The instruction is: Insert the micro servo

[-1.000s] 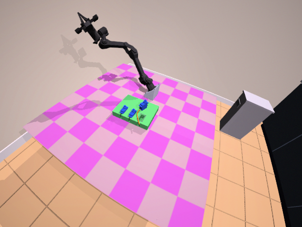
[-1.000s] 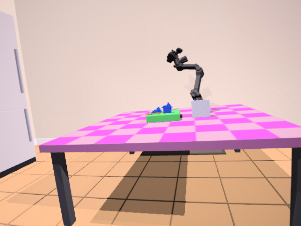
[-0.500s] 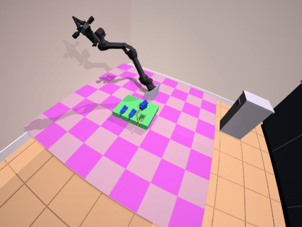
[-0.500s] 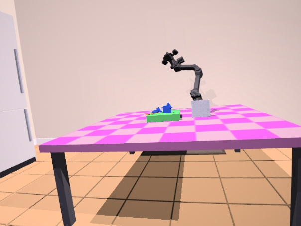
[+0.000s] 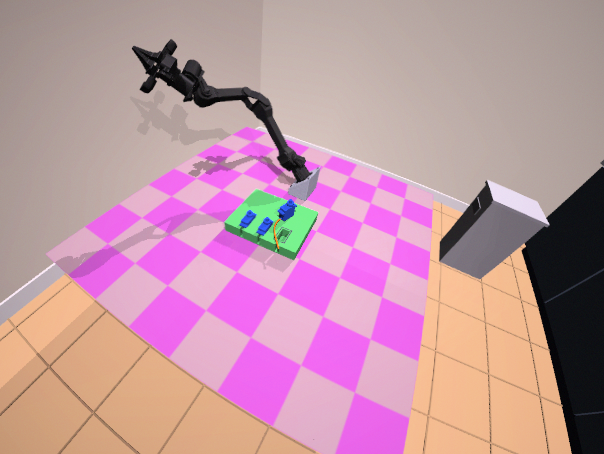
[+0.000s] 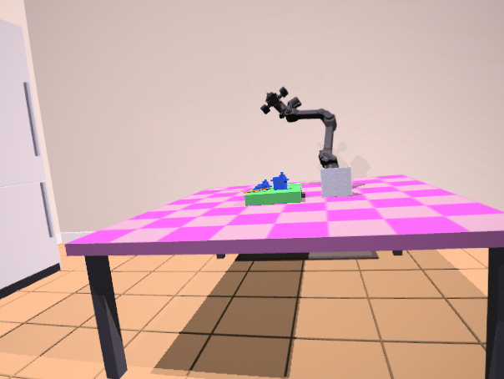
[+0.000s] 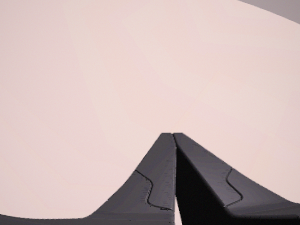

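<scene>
The loose blue micro servo point(image 5: 286, 210) point(image 6: 279, 183) stands on top of the green deck point(image 5: 256, 199) point(image 6: 273, 199), shaft up, its body above the surface. It is beside the marked pocket point(image 5: 285, 235), which is empty. Its orange cable point(image 5: 274, 232) point(image 6: 255, 191) runs over the deck toward the edge notch near that pocket. Two other blue servos point(image 5: 247, 219) point(image 5: 265, 226) sit low in the deck in a row. My gripper point(image 5: 134, 48) point(image 7: 170, 143) is shut and empty, its fingertips together. It is raised high above the table, well away from the deck and the servo.
A light grey panel point(image 5: 306, 186) point(image 6: 336, 182) stands at the arm's base, close behind the deck. The checkered table point(image 5: 260, 360) point(image 6: 284, 244) carries the deck. A grey cabinet point(image 5: 487, 235) stands on the floor beyond the table. The wall is behind the arm.
</scene>
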`<state>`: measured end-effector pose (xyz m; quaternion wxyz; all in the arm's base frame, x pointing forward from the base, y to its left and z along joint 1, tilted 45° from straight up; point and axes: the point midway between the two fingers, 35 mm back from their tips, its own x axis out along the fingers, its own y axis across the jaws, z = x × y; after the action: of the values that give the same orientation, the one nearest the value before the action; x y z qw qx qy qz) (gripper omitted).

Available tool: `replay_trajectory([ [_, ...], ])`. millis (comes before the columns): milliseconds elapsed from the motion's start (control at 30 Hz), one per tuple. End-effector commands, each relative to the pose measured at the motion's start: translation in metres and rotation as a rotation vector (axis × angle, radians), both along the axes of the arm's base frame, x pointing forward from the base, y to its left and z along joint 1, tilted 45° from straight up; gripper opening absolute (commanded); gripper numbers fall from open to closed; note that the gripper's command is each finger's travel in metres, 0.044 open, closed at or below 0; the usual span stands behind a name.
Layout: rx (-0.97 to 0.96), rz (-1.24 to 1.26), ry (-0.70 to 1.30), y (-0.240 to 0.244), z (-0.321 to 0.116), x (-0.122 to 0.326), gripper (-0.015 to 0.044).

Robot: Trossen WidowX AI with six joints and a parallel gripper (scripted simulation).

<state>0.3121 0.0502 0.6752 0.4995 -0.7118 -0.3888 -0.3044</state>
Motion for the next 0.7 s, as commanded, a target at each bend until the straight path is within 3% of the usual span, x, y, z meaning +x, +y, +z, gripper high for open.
replay_trajectory([
  [0,0.029,0.040,0.059,0.004,-0.011,0.014,0.0000],
  [333,0.095,0.132,0.207,0.017,-0.039,0.049,0.0000],
  [667,0.233,0.273,0.476,0.042,-0.095,0.102,0.0000],
])
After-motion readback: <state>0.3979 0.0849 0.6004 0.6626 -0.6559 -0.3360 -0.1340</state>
